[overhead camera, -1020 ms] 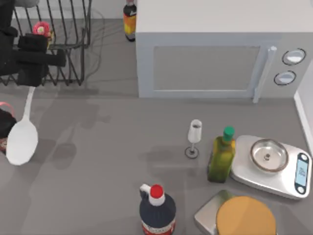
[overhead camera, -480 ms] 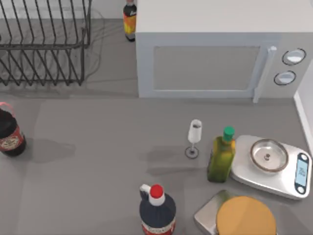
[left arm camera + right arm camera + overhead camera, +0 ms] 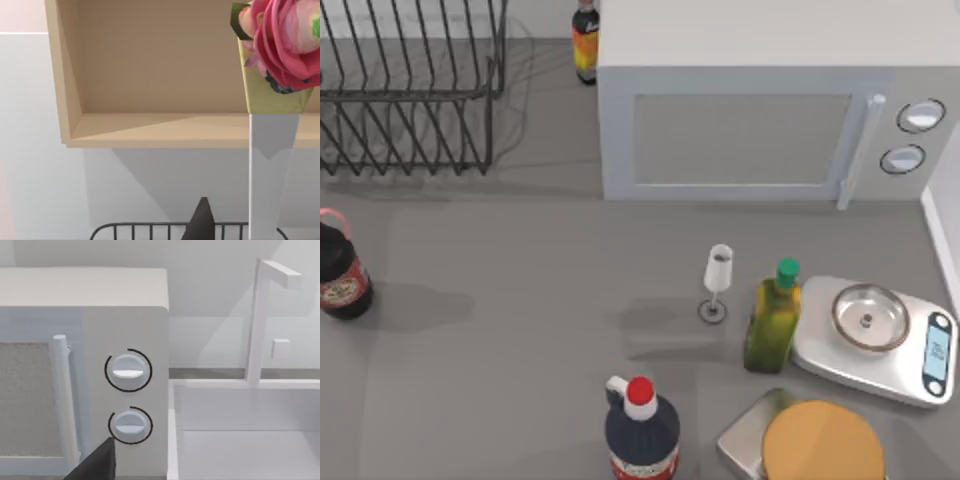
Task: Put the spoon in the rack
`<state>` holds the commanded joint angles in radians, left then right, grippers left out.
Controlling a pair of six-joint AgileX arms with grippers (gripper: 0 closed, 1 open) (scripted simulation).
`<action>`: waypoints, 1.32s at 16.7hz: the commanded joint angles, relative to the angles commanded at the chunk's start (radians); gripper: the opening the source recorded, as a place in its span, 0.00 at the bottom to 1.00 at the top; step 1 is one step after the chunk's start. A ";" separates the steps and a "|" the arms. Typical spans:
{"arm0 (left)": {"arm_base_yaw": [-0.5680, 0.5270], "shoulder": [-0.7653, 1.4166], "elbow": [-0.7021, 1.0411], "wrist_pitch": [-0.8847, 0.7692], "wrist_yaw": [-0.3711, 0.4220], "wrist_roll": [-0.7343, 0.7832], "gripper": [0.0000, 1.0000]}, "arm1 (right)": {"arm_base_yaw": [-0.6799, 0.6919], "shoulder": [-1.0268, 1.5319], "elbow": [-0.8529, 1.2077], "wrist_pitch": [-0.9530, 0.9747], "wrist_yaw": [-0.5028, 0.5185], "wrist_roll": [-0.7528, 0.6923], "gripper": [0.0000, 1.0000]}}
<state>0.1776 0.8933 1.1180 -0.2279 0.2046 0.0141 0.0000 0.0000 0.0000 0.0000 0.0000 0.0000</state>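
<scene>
1. White-handled and slim, the spoon (image 3: 270, 170) with a yellow and pink-red flower-like end is being seen in the left wrist view. It is lying just beside the dark tip of the left gripper (image 3: 202, 224), with its handle running past that tip and its flowered end well beyond it.
2. Whether the left gripper is being closed on the spoon cannot be told, since the lower handle is being cut off at the picture's edge.
3. The large dish rack of thin dark metal wires (image 3: 150, 226) is being shown just beyond the left gripper, with its rounded rim passing behind the tip. Whether the spoon is touching the rack cannot be told.
4. A pale wooden open shelf (image 3: 150, 75) is being seen farther beyond the left gripper, against a white wall.
5. The right gripper (image 3: 95, 462) is being held in front of the boxy white microwave oven (image 3: 125, 315), close to the lower round dial (image 3: 130, 424). A white sink basin (image 3: 240, 440) with a tall white tap (image 3: 257, 325) is lying off to its side. Whether this gripper is open or closed cannot be told.
6. On the grey table (image 3: 520, 330), a clear wine glass (image 3: 718, 283), a green-capped oil bottle (image 3: 773, 318), a silver kitchen scale (image 3: 875, 340) and a dark red-capped bottle (image 3: 640, 425) are being shown in the top view.
</scene>
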 joint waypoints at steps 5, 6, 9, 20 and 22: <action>-0.010 0.107 -0.003 0.109 -0.010 -0.002 0.00 | 0.000 0.000 0.000 0.000 0.000 0.000 1.00; -0.015 0.158 -0.007 0.162 -0.015 -0.002 0.00 | 0.000 0.000 0.000 0.000 0.000 0.000 1.00; -0.033 0.344 -0.035 0.377 -0.034 -0.001 0.00 | 0.000 0.000 0.000 0.000 0.000 0.000 1.00; -0.110 0.859 -0.192 1.054 -0.098 0.002 0.00 | 0.000 0.000 0.000 0.000 0.000 0.000 1.00; -0.111 0.862 -0.194 1.058 -0.099 0.002 0.00 | 0.000 0.000 0.000 0.000 0.000 0.000 1.00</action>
<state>0.0667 1.7555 0.9237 0.8304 0.1056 0.0157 0.0000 0.0000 0.0000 0.0000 0.0000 0.0000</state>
